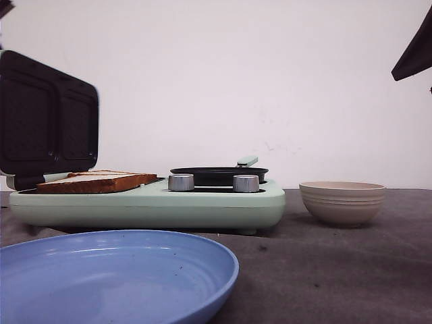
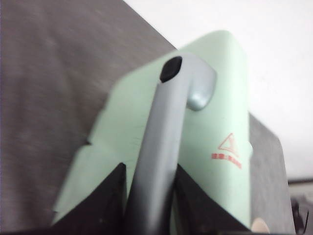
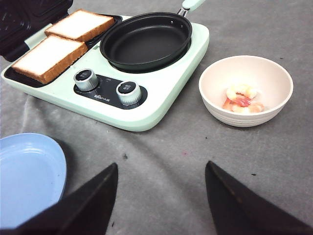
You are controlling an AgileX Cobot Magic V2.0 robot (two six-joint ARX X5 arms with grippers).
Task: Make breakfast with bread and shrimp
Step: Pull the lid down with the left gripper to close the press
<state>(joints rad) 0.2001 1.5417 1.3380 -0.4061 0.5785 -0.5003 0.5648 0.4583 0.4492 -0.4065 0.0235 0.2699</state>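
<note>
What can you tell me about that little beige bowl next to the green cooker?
The beige bowl is round, with a matte, ceramic-looking finish and fine ridges ringing its outer wall. It stands upright on the grey cloth-covered table, just beside the mint-green cooker but apart from it, on the side where the black pan sits. Inside lie a few pale shrimp with orange-red tips, seen only in the right wrist view; from the front its wall hides them. No gripper touches it.
</note>
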